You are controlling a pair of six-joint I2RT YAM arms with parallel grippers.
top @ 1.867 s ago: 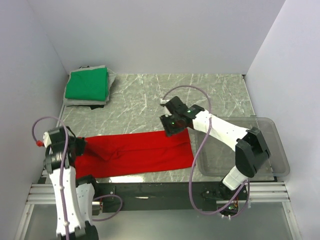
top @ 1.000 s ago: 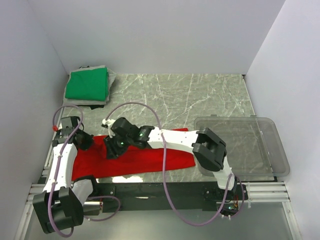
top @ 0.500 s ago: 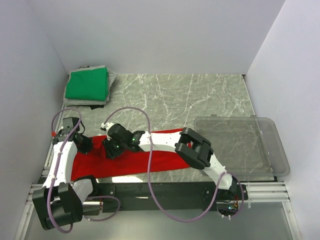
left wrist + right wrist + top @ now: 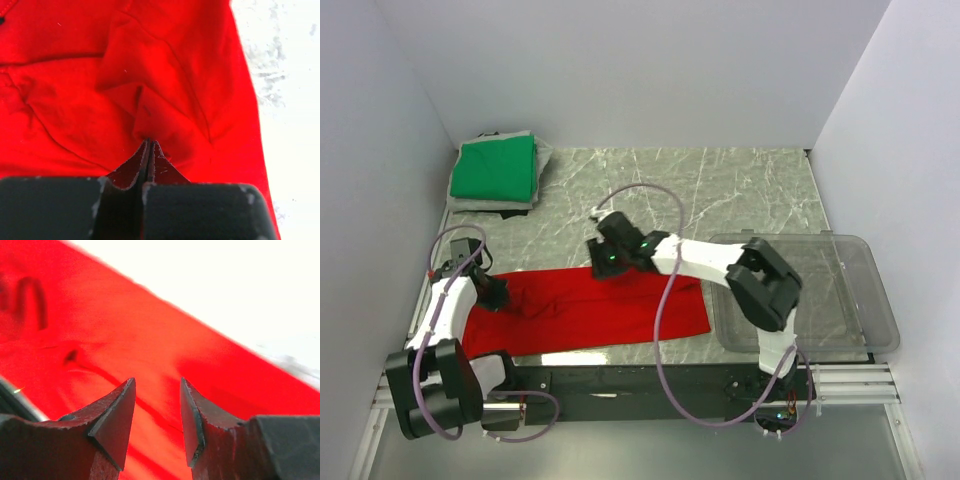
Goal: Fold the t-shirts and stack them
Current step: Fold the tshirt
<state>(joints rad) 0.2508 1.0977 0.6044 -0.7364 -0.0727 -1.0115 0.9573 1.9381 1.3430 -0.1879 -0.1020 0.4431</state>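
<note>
The red shirt (image 4: pixel 590 308) lies spread out long and flat along the near edge of the surface (image 4: pixel 720 190). Its left end is bunched up, and the left arm hides part of it. The left gripper (image 4: pixel 149 145) has its jaws pressed together on a little peak of red cloth there. The right gripper (image 4: pixel 605 262) is over the far edge of the red shirt. Its jaws are apart with nothing between them, and I cannot tell if they touch the cloth. The green shirt (image 4: pixel 495 168) sits folded in the far left corner on a grey cloth (image 4: pixel 542 160). Something dark peeks out below, too hidden to name. A clear bin (image 4: pixel 860 300) is on the right, partly behind the right arm.
</note>
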